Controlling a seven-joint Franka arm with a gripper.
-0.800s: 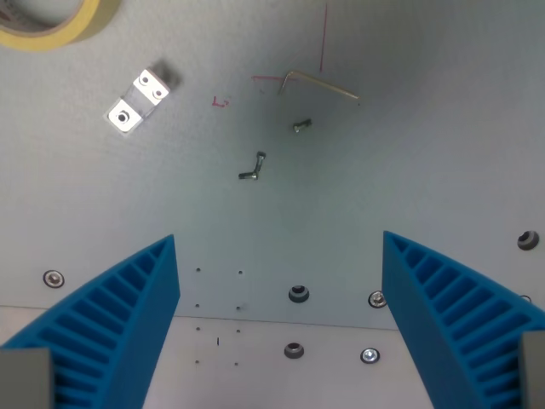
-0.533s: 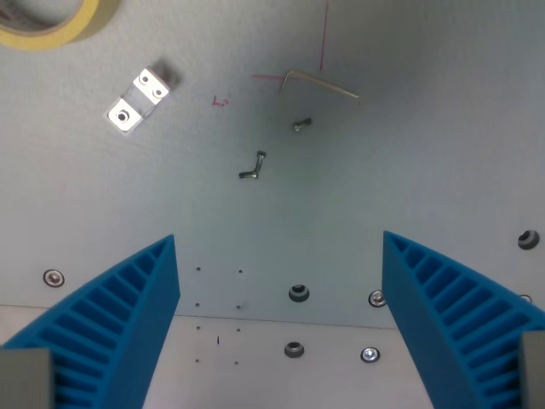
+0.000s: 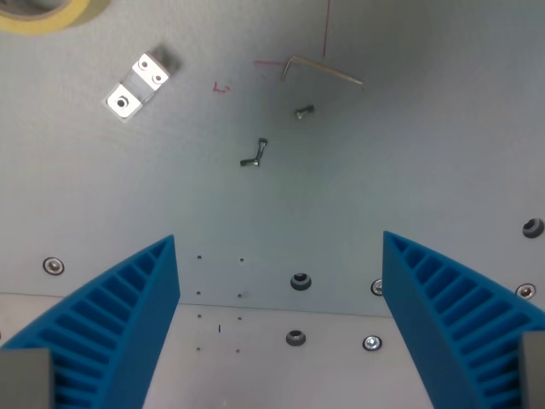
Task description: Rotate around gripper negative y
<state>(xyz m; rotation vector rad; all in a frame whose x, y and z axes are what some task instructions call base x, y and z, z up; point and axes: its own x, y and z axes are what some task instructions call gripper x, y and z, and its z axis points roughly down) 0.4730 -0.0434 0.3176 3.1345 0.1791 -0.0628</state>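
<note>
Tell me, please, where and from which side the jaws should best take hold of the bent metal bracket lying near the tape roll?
Probably at the bracket's middle, across its narrow width, coming straight down from above. It lies on the table, angled diagonally, with holed ends and long, straight side edges. The open gripper would need turning to line its jaws up with those edges. The tape roll sits apart, leaving room.

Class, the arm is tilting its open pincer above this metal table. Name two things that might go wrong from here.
1. The loose Allen key and small screws lie ahead; a dipping pincer might scatter them.
2. The metal bracket and tape roll sit near the frame's edge and may leave view.
</note>
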